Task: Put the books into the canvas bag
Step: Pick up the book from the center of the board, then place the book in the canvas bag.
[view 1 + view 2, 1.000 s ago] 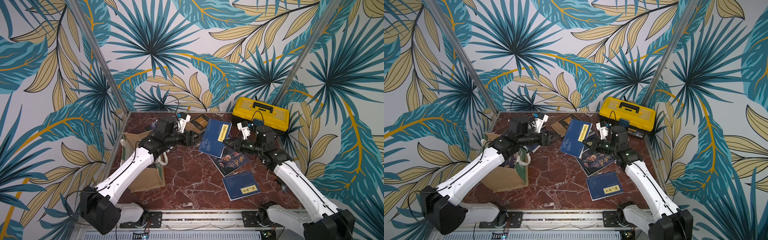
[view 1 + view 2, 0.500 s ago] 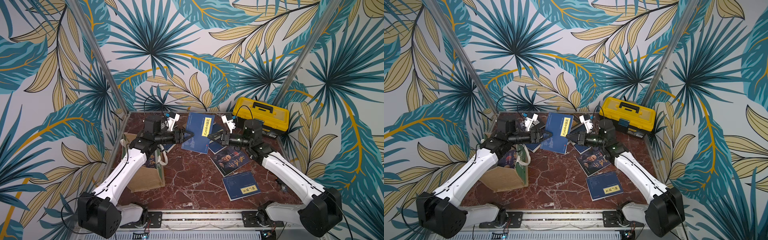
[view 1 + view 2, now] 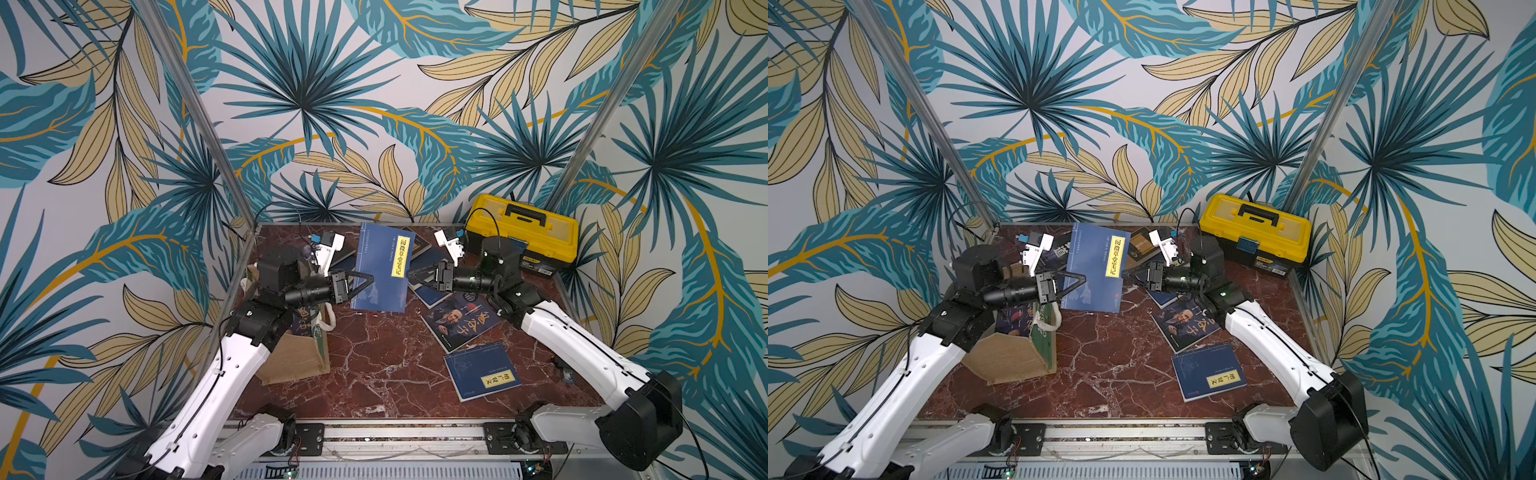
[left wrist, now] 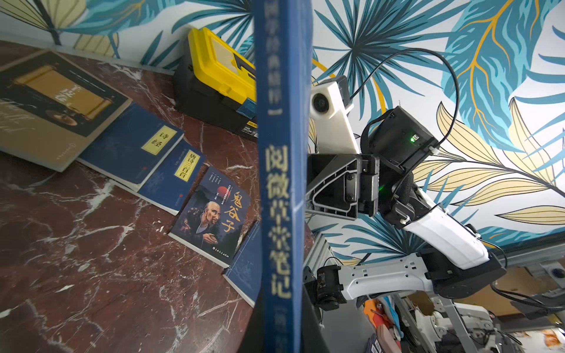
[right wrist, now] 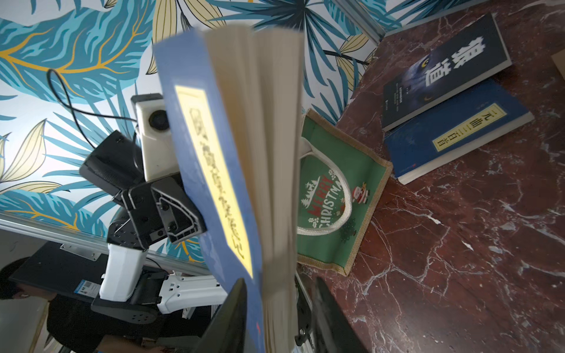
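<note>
Top views are both showing the navy book (image 3: pixel 380 266) lifted off the table (image 3: pixel 374 365), as it already was a second ago, and held in the air between the hands, near the canvas bag (image 3: pixel 299 357). The left hand (image 3: pixel 368 279), earlier spread, is clenching the book's spine edge; the right hand (image 3: pixel 412 274), earlier clamped, is standing loosened around the page edge. The yellow label (image 3: pixel 401 255) is reading "阅微草堂笔记"; the bag is reading "MERRY CHRISTMAS"; a portrait book (image 3: pixel 461 322) on the table is reading "鬼谷子".
</note>
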You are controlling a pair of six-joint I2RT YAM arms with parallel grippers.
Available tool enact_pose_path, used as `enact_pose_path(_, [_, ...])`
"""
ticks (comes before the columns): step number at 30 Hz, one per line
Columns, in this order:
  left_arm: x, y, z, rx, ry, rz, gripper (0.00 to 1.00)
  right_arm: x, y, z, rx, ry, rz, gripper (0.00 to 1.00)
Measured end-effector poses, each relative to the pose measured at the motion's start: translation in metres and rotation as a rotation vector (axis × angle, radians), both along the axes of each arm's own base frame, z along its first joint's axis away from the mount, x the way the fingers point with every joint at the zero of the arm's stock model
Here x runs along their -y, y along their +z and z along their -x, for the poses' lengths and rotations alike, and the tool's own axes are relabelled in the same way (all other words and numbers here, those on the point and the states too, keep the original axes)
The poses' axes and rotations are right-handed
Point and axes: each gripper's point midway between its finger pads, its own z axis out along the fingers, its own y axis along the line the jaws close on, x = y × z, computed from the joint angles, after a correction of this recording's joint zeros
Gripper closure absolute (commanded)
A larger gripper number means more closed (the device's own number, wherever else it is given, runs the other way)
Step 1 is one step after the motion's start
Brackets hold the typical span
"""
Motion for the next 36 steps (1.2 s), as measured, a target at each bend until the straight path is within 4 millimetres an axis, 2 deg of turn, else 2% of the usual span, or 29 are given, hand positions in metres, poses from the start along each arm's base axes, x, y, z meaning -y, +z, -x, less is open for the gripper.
enact_pose_path(4, [-0.023,0.005,0.021,0.032,0.112,-0.043,1.00,0.005,-0.010,-0.003,-0.030,-0.054,0.083,0.54])
enact_pose_path(10, [-0.063,0.004,0.058,0.068,0.275,-0.128,1.00,0.018,-0.039,-0.003,-0.116,-0.139,0.217,0.54])
enact_pose_path(14, [-0.088,0.008,0.077,0.087,0.369,-0.210,1.00,0.014,-0.050,0.000,-0.148,-0.155,0.278,0.54])
enact_pose_path(20, [-0.124,0.007,0.107,0.088,0.497,-0.299,1.00,-0.010,-0.062,0.001,-0.166,-0.141,0.357,0.54])
enact_pose_path(27, [-0.161,0.007,0.131,0.120,0.651,-0.358,1.00,-0.044,-0.060,0.006,-0.124,-0.126,0.407,0.53])
enact_pose_path(32, [-0.183,0.002,0.142,0.131,0.745,-0.397,1.00,-0.083,-0.067,0.006,-0.111,-0.084,0.441,0.52])
enact_pose_path(36, [-0.195,0.006,0.150,0.151,0.794,-0.420,1.00,-0.116,-0.076,0.009,-0.107,-0.040,0.464,0.52])
